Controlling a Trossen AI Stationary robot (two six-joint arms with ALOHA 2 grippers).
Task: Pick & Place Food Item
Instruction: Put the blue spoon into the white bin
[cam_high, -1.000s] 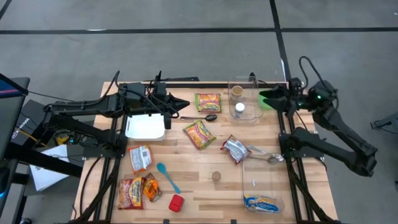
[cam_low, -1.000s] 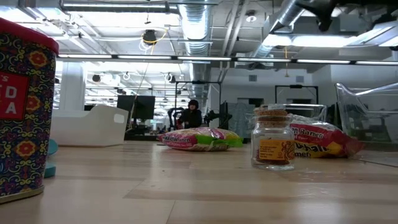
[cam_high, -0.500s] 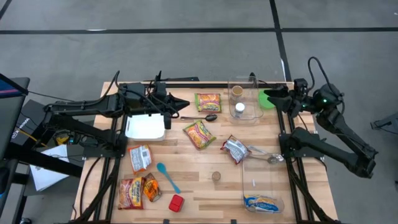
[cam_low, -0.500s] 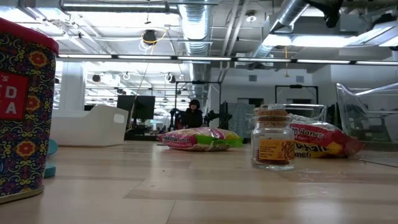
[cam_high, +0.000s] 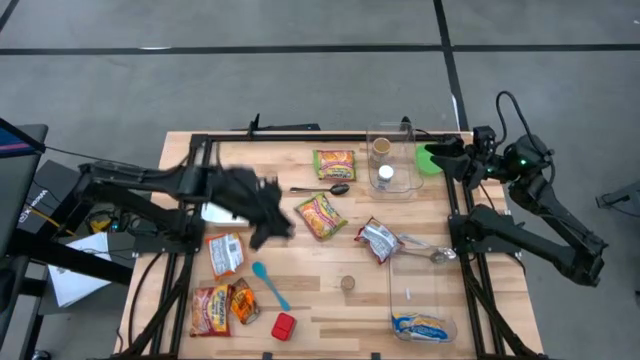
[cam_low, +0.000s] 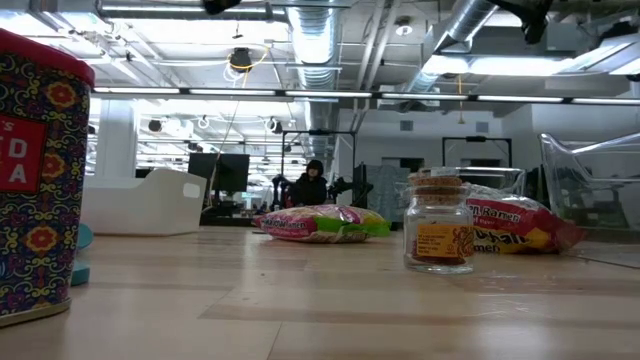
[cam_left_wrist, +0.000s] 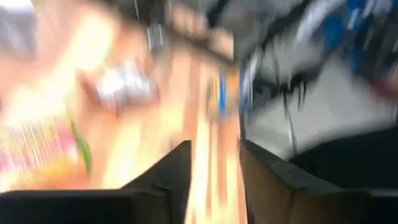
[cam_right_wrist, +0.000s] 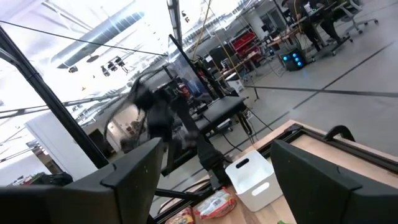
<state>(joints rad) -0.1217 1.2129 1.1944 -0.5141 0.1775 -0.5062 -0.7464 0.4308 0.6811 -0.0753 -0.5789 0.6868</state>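
We see the left gripper (cam_high: 272, 222) swinging out over the table with fingers apart and nothing between them, just beside the orange ramen packet (cam_high: 320, 215), which we judge its likely pick. Farther back, the right gripper (cam_high: 432, 156) waits open and empty beyond the clear bin (cam_high: 392, 150) (a probable drop spot).
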